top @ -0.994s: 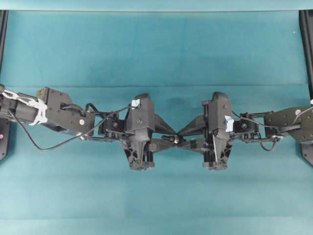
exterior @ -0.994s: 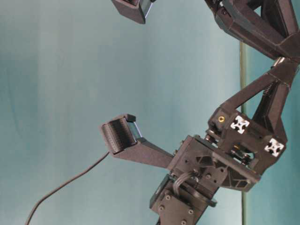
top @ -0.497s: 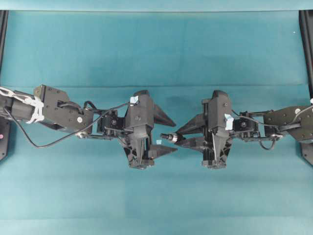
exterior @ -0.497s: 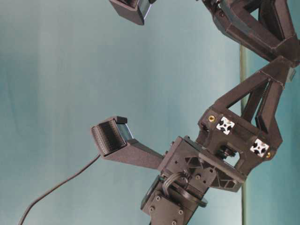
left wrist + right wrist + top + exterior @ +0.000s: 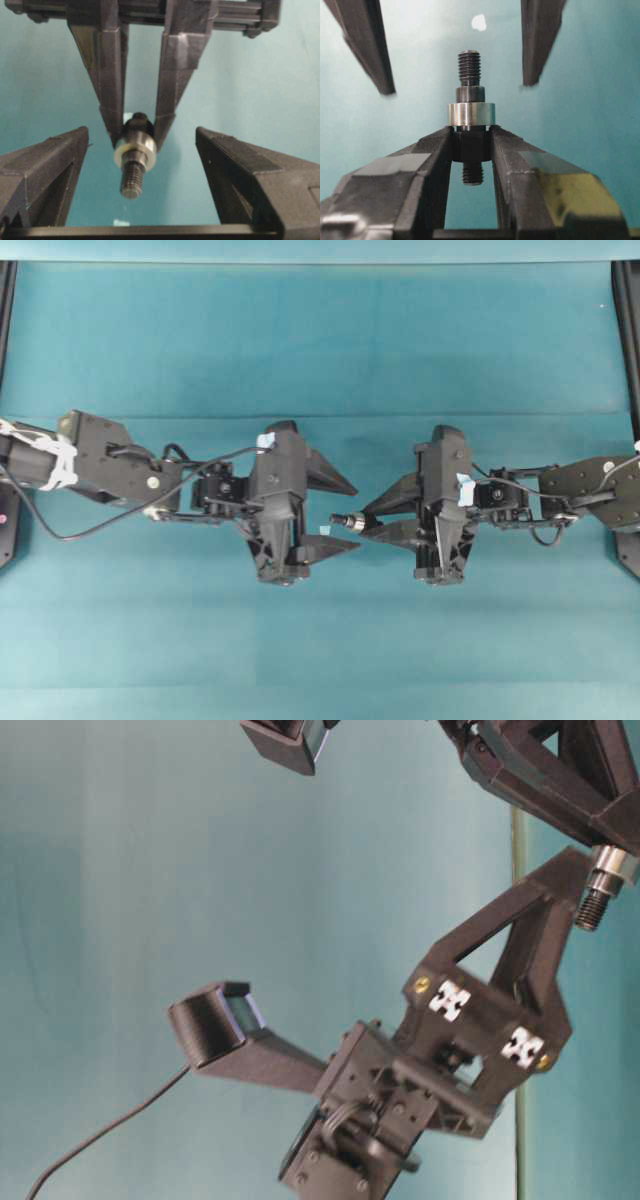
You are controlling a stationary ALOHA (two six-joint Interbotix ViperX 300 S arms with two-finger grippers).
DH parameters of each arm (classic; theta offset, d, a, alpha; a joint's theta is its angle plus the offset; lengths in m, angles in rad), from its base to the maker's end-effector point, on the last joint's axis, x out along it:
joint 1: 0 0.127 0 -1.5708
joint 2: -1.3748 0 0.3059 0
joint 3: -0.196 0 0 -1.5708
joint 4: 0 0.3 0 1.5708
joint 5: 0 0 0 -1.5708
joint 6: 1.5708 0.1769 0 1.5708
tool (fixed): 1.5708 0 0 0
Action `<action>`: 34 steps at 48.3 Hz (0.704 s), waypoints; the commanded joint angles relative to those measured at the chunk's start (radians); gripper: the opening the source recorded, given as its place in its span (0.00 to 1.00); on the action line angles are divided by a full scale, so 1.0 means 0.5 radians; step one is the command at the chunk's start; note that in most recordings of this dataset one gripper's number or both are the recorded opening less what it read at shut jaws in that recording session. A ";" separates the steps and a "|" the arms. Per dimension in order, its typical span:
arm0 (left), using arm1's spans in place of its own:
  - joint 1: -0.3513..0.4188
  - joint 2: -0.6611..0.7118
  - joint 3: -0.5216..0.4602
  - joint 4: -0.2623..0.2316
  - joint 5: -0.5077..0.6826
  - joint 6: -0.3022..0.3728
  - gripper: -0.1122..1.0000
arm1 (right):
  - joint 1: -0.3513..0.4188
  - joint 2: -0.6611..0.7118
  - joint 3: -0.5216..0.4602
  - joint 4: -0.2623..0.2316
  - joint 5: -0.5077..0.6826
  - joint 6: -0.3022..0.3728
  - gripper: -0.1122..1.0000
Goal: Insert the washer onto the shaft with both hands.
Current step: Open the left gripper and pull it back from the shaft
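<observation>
Right end effector clamped on the shaft, held above the middle of the tabletop, threaded thin end pointing toward the left end effector. Washer seated on the shaft, resting against the right fingertips. Left end effector spread wide, empty, its two fingers flanking the shaft's threaded tip without touching. Small pale scrap lying on the tabletop below.
</observation>
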 commanded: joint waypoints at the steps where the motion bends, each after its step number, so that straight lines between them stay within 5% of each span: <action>1: -0.018 -0.086 0.012 0.003 0.018 -0.006 0.93 | 0.003 -0.021 -0.028 0.000 -0.015 0.009 0.10; 14: -0.021 -0.304 0.160 0.003 0.264 -0.006 0.93 | 0.003 -0.021 -0.028 0.003 -0.015 0.009 0.10; 34: -0.021 -0.491 0.331 0.003 0.310 -0.003 0.93 | 0.000 -0.021 -0.031 0.003 -0.012 0.009 0.10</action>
